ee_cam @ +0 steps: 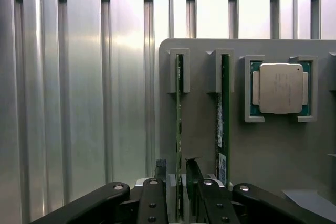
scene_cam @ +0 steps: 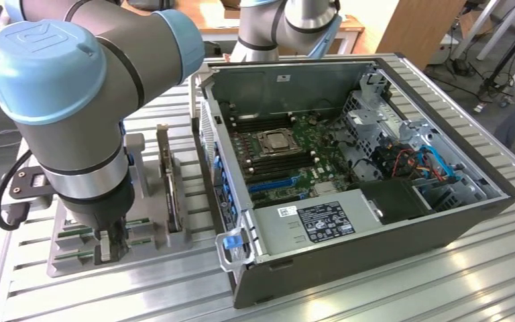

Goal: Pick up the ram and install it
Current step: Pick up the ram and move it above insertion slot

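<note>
The gripper (ee_cam: 177,169) stands with its jaws apart on either side of the ram (ee_cam: 179,114), which sits on edge in the grey holder (ee_cam: 199,129), beside a second stick (ee_cam: 224,103) whose white label (ee_cam: 221,167) is unreadable, with the silver processor (ee_cam: 281,88) farther off.

Nothing legible anywhere. Black label (scene_cam: 324,219) with white print on the grey power supply (scene_cam: 271,233), well apart from the pincer (ee_cam: 177,170): too small to read. White barcode sticker (scene_cam: 286,211) just beside that label: likewise. Faint engraving on the silver processor lid (ee_cam: 280,87), beyond the pincer: not decipherable. White label (ee_cam: 221,169) on the neighbouring ram stick (ee_cam: 224,103), just beside the pincer: print unreadable.
</note>
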`<state>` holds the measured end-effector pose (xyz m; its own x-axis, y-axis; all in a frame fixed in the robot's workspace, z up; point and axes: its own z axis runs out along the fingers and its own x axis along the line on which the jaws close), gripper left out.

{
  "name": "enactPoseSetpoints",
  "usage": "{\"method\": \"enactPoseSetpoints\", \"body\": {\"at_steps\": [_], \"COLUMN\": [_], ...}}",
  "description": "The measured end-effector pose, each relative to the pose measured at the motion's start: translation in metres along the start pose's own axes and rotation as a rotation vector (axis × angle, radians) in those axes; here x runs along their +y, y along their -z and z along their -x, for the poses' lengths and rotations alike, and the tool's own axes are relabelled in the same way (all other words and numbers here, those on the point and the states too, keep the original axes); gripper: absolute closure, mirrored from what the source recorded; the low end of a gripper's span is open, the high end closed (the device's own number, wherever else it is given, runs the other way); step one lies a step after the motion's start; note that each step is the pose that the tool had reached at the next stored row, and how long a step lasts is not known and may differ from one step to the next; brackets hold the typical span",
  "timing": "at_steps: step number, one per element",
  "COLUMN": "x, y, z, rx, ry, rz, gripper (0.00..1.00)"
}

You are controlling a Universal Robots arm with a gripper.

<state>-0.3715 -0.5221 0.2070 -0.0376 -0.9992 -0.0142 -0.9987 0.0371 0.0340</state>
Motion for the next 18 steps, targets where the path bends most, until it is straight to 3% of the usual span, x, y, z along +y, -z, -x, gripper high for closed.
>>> {"method": "enactPoseSetpoints", "body": {"at_steps": [18], "x": [0.0003], "y": [-0.0023], "z": [0.0025], "rx": [0.0005], "ry": [0.0], "rz": [-0.0001], "gripper": [0.7]}}
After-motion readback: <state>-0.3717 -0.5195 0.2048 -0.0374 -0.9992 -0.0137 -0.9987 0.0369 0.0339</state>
